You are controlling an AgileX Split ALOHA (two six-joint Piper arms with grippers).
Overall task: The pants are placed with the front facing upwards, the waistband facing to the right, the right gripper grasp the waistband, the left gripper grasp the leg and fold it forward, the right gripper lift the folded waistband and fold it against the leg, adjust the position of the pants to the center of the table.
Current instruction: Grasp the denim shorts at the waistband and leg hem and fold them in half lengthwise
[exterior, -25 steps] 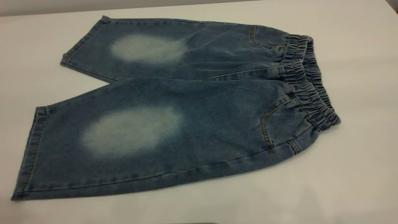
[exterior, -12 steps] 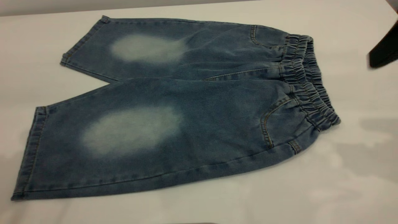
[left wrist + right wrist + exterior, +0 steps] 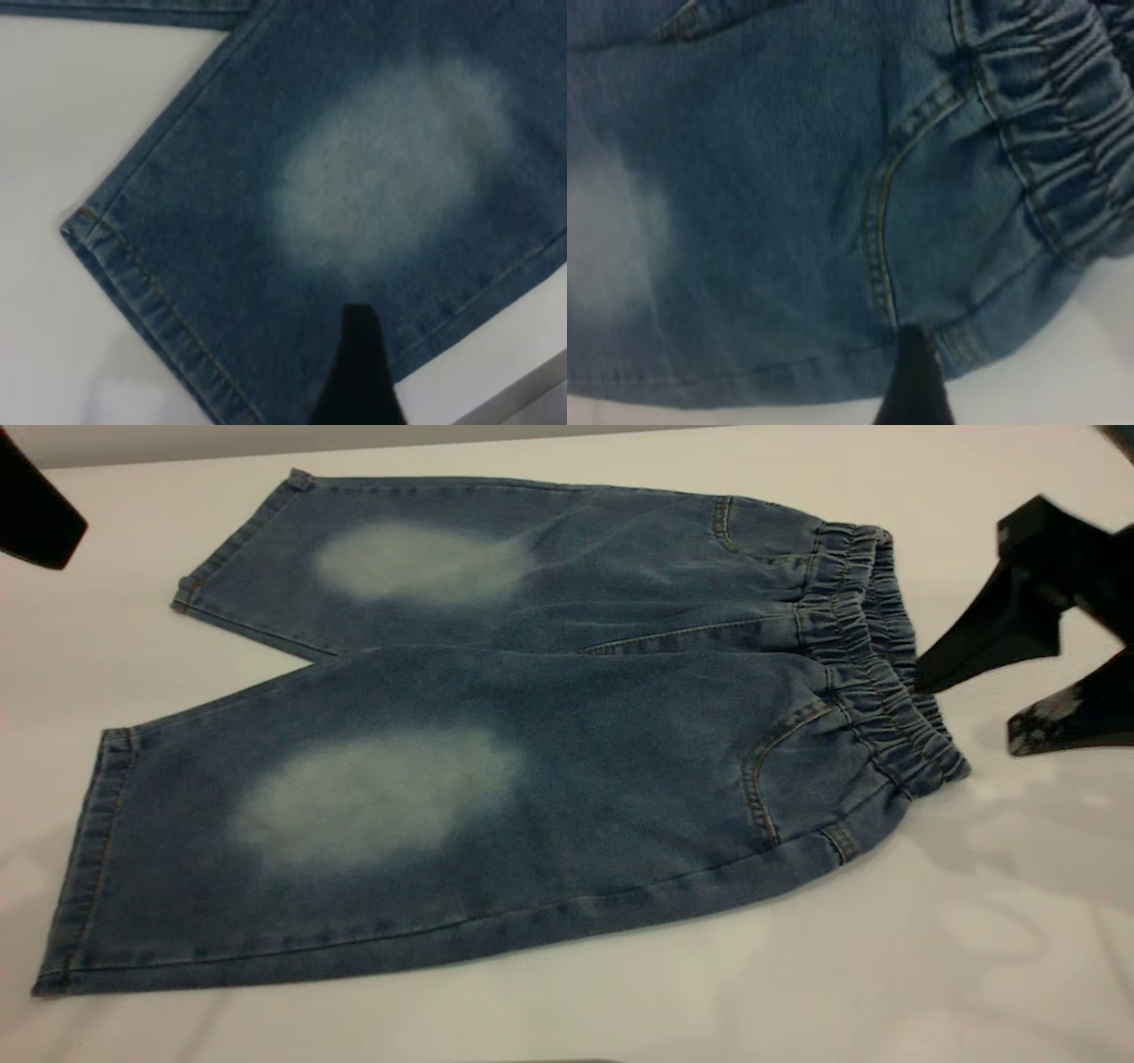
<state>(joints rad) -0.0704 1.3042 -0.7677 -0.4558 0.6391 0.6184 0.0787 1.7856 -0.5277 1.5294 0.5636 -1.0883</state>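
Observation:
The pants (image 3: 567, 717) lie flat and front up on the table (image 3: 974, 957), legs to the left and waistband (image 3: 873, 655) to the right. My right gripper (image 3: 967, 713) hovers just right of the waistband, open, with one finger (image 3: 983, 638) reaching the band's edge and nothing held. In the right wrist view one finger (image 3: 914, 381) hangs over the pocket corner beside the waistband (image 3: 1063, 115). My left gripper (image 3: 35, 514) shows only in part at the upper left, off the cloth. In the left wrist view the near leg and its hem lie below.
Bare white tabletop surrounds the pants on all sides. The table's far edge (image 3: 354, 447) runs just behind the far leg, and a table edge (image 3: 532, 394) also shows in the left wrist view. Arm shadows fall on the table at the lower right.
The right gripper has come in from the right edge up to the waistband. The left gripper has appeared at the upper left. The pants have not moved.

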